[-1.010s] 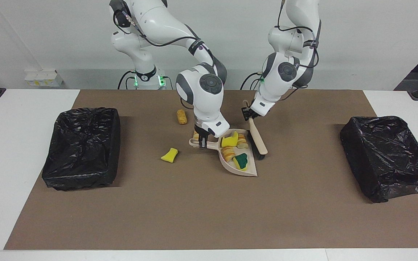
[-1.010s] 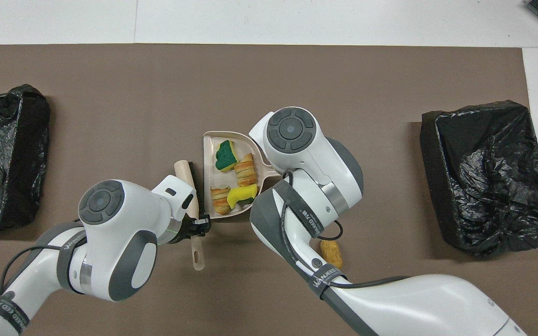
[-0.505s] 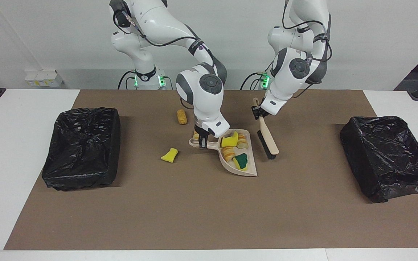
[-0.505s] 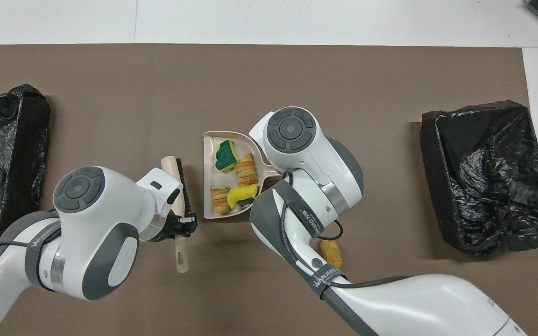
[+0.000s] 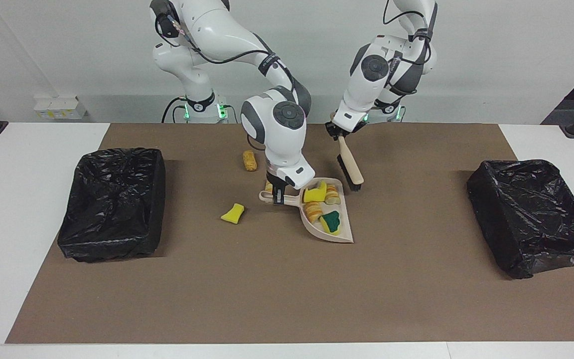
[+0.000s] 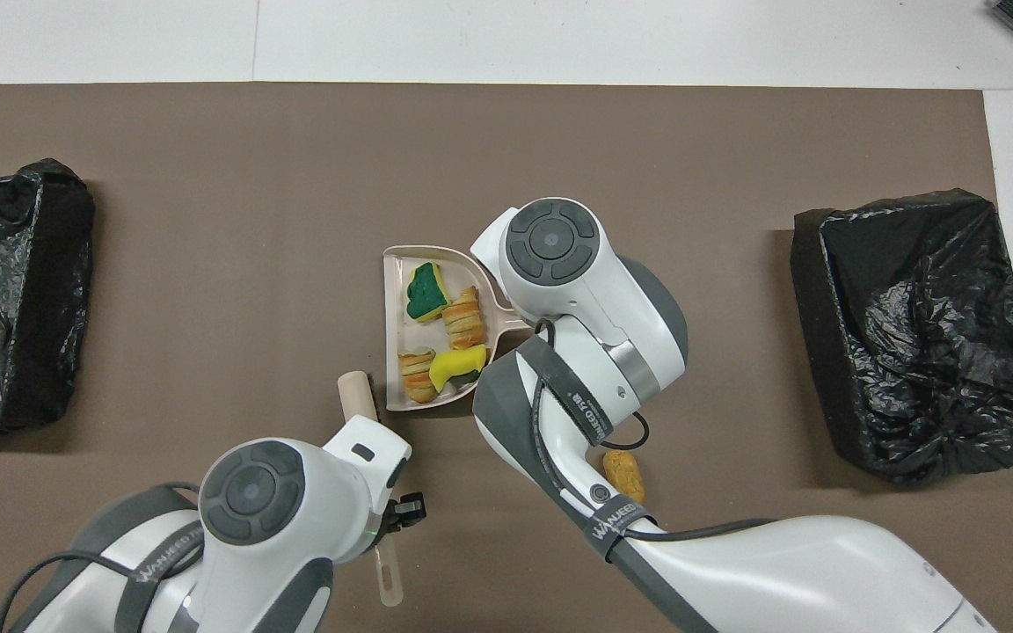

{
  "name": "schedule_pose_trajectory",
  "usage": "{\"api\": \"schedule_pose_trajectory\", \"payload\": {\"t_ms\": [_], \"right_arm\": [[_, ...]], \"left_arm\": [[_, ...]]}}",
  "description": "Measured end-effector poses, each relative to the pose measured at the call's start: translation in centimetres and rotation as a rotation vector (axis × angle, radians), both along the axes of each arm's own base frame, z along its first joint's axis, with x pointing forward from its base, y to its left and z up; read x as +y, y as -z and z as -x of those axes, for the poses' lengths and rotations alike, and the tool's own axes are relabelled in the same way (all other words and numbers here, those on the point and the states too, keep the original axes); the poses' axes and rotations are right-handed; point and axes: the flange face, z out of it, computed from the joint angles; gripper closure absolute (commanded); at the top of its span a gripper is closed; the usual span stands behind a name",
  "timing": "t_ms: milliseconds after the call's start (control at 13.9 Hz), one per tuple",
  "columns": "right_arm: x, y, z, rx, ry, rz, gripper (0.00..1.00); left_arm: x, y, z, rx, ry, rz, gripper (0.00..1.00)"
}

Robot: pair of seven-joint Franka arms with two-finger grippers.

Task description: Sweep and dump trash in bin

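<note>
Since the earlier frames: brush [image 5: 350, 166] lifted off the mat [image 5: 267, 299] and carried toward the robots; dustpan [image 5: 334, 232] unmoved.

Item 1. Left arm, bent steeply down from its base; left gripper [image 5: 337, 130] clamped shut on the brush handle, brush hanging slanted, bristle end lowest, over the mat just beside the dustpan's nearer corner. In the overhead view only the brush's tip [image 6: 356, 396] and handle end show past the wrist.

Item 2. Bread lump [image 5: 249, 160], alone on the mat, nearer the robots than the dustpan.

Item 3. Right arm, elbow high, wrist pointing down; right gripper [image 5: 278, 194] closed on the dustpan handle.

Item 4. Dustpan, flat on the mat at centre, holding four trash pieces [image 6: 440, 330]: two sponge bits, two bread lumps.

Item 5. Yellow sponge bit [image 5: 232, 213], loose on the mat beside the handle, toward the right arm's end.

Item 6. Two black-lined bins [image 5: 112, 202] [image 5: 533, 214], one at each end of the table.
</note>
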Motion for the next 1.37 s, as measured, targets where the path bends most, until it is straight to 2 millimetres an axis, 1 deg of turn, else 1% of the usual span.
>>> {"api": "schedule_pose_trajectory", "payload": {"t_ms": [72,216,433,577,722,794,866,1082,1155,1227,1299,1371], "right_arm": [[-0.3,-0.3,-0.2,-0.003,-0.002,-0.001,1.00],[-2.0,-1.8,-0.8,-0.010,0.004,-0.001,1.00],[-5.6,-5.4,-1.2,-0.030,0.013,-0.003,1.00],[-8.4,-7.5,-1.3,-0.027,0.005,-0.012,1.00],[-12.1,-9.0,-1.8,-0.005,-0.014,-0.031,1.00],[-14.1,-9.7,-2.1,0.003,-0.022,-0.034,1.00],[-16.3,-10.5,-2.3,0.007,-0.031,-0.036,1.00],[-23.7,-12.7,-2.6,0.038,-0.044,-0.055,1.00],[-26.7,-13.1,-2.6,0.048,-0.053,-0.058,1.00],[-30.2,-13.4,-2.7,0.056,-0.067,-0.062,1.00],[-34.2,-13.6,-2.7,0.059,-0.083,-0.067,1.00],[-38.5,-13.7,-2.5,0.060,-0.091,-0.072,1.00]], "left_arm": [[-0.8,0.0,1.4,-0.006,0.003,-0.010,1.00],[-1.8,0.9,3.5,-0.020,0.020,-0.016,1.00],[-2.6,3.1,6.0,-0.027,0.069,-0.024,1.00],[-2.8,4.1,7.3,-0.013,0.095,-0.040,1.00],[-2.8,4.4,7.7,-0.008,0.104,-0.046,1.00],[-2.8,4.5,7.8,-0.007,0.104,-0.046,0.97],[-2.8,4.5,7.7,-0.007,0.104,-0.046,0.94],[-2.5,4.6,7.6,-0.004,0.098,-0.047,0.95],[-2.4,4.7,7.6,-0.002,0.097,-0.048,0.88],[-2.3,4.8,7.6,-0.005,0.095,-0.047,0.65],[-2.3,4.9,7.6,-0.012,0.097,-0.042,0.48],[-2.3,5.0,7.5,-0.017,0.120,-0.035,0.27]]}}
